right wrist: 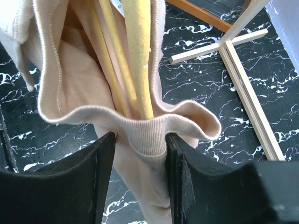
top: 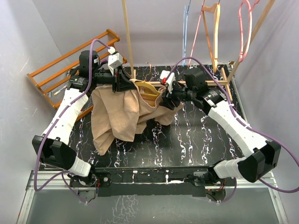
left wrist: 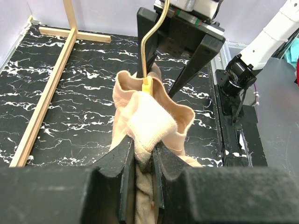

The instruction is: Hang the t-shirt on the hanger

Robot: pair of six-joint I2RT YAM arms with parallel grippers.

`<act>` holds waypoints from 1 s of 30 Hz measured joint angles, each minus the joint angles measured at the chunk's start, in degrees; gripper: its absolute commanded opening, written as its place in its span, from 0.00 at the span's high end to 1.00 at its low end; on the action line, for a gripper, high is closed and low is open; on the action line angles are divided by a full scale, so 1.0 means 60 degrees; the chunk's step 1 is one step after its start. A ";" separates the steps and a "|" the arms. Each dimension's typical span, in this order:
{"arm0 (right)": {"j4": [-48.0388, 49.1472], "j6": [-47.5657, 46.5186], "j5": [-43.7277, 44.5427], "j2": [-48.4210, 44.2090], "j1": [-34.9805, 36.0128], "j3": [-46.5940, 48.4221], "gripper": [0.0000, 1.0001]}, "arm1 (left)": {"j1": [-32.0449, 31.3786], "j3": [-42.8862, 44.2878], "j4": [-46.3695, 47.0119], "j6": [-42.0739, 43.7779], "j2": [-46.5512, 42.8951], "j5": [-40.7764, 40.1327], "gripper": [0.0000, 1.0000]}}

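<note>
"Starting at the left, what do you see?"

"A rack (top: 65, 63) of orange-brown wood at the far left corner of the table (top: 196, 140). Just beside it the left gripper (left wrist: 142, 156) is raised above the table, its fingers (left wrist: 117, 163) clamped tight on a bunched fold of the shirt (top: 112, 121)."

"So the shirt is off the table?"

"Partly. The top is held up between the two arms. The rest hangs in a heap that reaches down to the black marbled top, left of the middle."

"And the hanger (right wrist: 138, 56)?"

"Inside the shirt. Its yellow bars run down into the neck opening, and the thin hook comes up out of the cloth towards the right gripper (right wrist: 140, 154). A light wooden post (top: 127, 32) stands just behind."

"Does the right gripper hold anything?"

"No squeeze that I can see. Its jaws stand apart, with the ribbed collar (right wrist: 149, 130) lying between them, slack and unpinched. From the left arm's side the same jaws show spread wide, one on either side of the hook."

"Further right?"

"A blue hanger (top: 187, 23), a wooden hanger (top: 216, 32) and a pink hanger (top: 243, 52) hang at the back, well apart from the shirt."
</note>
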 measured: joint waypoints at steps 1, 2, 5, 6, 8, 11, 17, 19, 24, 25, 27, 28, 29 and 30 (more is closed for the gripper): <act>0.0106 0.0007 -0.0007 0.0051 0.0007 -0.0025 0.52 | 0.0000 0.0000 0.0004 0.0000 0.0000 0.0004 1.00; 0.0277 0.0007 -0.0018 0.0091 0.0018 -0.0102 0.52 | 0.0000 0.0000 0.0000 0.0000 0.0000 0.0033 1.00; 0.0630 0.0000 -0.0036 0.0109 0.0051 -0.0310 0.59 | 0.0007 0.0000 -0.0109 0.0011 0.0000 0.0098 1.00; 0.0732 -0.0004 -0.0044 0.0109 0.0051 -0.0357 0.68 | 0.0011 0.0000 -0.0160 0.0025 0.0000 0.0117 1.00; 0.0933 -0.0069 -0.0098 0.0109 0.0051 -0.0444 0.90 | 0.0018 0.0000 -0.0237 0.0073 0.0000 0.0168 1.00; 0.0943 -0.0175 -0.0361 0.0120 0.0051 -0.0452 0.92 | 0.0033 0.0000 -0.0353 0.0208 -0.0004 0.0204 1.00; 0.0634 -0.0208 -0.0627 0.0091 0.0051 -0.0444 0.92 | 0.0047 -0.0168 -0.0484 0.0474 -0.0084 0.0022 0.87; 0.0339 -0.0117 -0.0430 0.0022 0.0051 -0.0423 0.92 | 0.0004 -0.0404 -0.0350 0.0539 -0.0153 -0.0291 0.63; -0.0761 0.0091 0.0146 -0.0153 0.0095 0.0131 0.92 | -0.0044 -0.0667 0.0211 0.0637 -0.0204 -0.1705 0.15; -0.0929 0.0127 0.0262 -0.0186 0.0102 0.0266 0.92 | -0.0029 -0.0667 0.0313 0.0597 -0.0204 -0.1909 0.15; -0.1198 0.0200 0.0455 -0.0248 0.0102 0.0452 0.92 | -0.0015 -0.0678 0.0568 0.0514 -0.0204 -0.2404 0.15; -0.1333 0.0226 0.0543 -0.0270 0.0102 0.0506 0.92 | -0.0015 -0.0710 0.0692 0.0495 -0.0222 -0.2681 0.15; -0.1472 0.0244 0.0627 -0.0277 0.0102 0.0532 0.92 | -0.0015 -0.0765 0.0765 0.0477 -0.0248 -0.2958 0.16; -0.1581 0.0266 0.0699 -0.0277 0.0102 0.0532 0.92 | -0.0015 -0.0845 0.0794 0.0466 -0.0302 -0.3228 0.17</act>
